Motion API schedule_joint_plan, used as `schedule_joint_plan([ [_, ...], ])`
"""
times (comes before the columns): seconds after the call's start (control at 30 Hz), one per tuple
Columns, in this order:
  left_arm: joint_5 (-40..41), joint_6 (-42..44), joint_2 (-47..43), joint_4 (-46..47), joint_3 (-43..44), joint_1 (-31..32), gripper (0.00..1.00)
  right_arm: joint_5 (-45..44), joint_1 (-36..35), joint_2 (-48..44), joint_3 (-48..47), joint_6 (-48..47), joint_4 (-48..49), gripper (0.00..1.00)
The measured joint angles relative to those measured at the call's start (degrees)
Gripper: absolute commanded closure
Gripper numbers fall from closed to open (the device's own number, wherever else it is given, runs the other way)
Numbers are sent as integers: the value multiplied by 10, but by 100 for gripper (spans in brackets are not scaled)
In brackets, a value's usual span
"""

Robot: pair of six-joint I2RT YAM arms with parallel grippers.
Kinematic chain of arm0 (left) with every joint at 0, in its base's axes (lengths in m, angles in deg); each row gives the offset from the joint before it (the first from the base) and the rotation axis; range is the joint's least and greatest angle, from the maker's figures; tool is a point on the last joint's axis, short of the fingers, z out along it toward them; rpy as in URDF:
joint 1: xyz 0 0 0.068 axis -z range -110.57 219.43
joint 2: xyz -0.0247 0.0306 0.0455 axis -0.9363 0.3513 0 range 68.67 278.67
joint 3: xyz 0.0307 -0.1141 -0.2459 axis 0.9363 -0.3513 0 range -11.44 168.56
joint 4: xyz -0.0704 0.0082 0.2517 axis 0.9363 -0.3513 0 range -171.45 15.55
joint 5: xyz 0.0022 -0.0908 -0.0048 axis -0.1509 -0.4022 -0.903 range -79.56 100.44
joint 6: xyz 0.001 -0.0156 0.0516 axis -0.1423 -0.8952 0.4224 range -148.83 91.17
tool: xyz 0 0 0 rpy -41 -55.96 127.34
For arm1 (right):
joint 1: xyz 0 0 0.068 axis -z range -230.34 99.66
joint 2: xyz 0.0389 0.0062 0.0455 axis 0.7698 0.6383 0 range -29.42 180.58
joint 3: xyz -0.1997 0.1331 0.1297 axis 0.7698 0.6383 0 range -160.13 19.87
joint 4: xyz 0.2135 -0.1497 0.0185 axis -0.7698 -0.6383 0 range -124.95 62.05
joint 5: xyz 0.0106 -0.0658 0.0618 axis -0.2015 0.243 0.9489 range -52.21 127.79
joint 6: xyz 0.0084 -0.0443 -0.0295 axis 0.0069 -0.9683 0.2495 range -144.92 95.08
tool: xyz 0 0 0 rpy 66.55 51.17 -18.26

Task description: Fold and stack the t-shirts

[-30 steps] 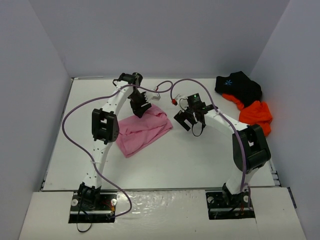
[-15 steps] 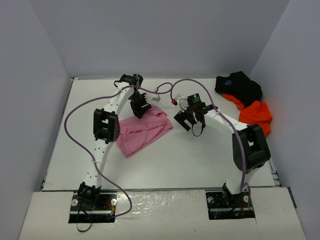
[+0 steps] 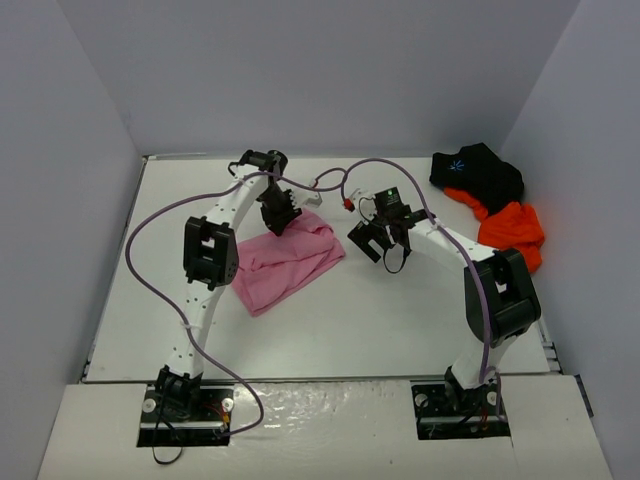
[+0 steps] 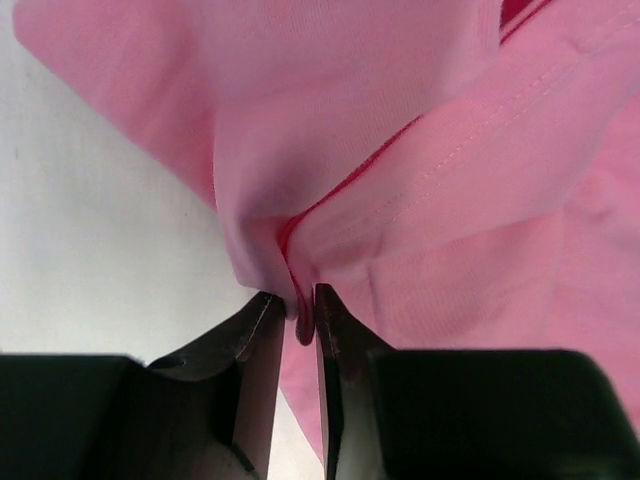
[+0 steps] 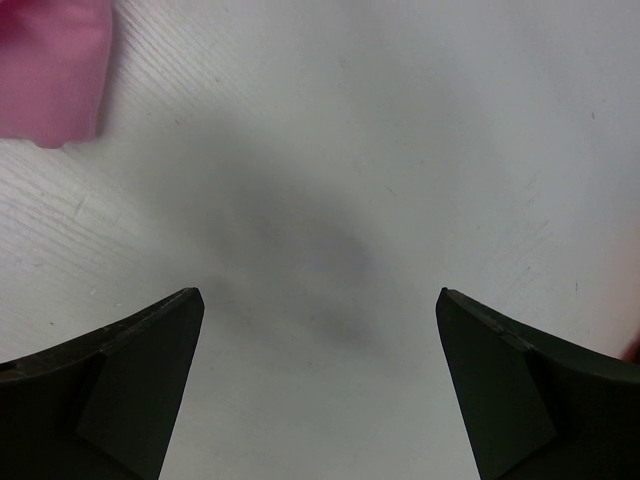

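The left tool (image 4: 298,312) pinches a bunched fold of the pink t-shirt (image 3: 290,260) between fingers drawn almost together. In the left wrist view, a stitched seam runs up and away from the grip. From above, the pink t-shirt lies crumpled left of centre on the white surface (image 3: 330,320), and the left arm reaches down onto its far edge. The right tool (image 3: 378,240) hangs just to the right of that shirt, its fingers spread wide with nothing between them. Its wrist view shows bare surface below and a corner of pink cloth at the upper left. In the far right corner, well apart from the pink one, the black t-shirt (image 3: 478,170) with its light-blue starburst print (image 3: 459,165) sits in a heap. It touches the orange t-shirt (image 3: 512,230), which is bunched just nearer along the right wall (image 3: 590,150).
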Motion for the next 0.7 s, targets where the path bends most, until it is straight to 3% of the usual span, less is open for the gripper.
schedule_joint_plan([
  [0.53, 46, -37, -42, 23, -39, 26, 78, 11, 8, 0, 0, -3, 13, 0],
  [0.7, 50, -40, -53, 38, -67, 27, 78, 17, 9, 0, -2, 7, 14, 10],
])
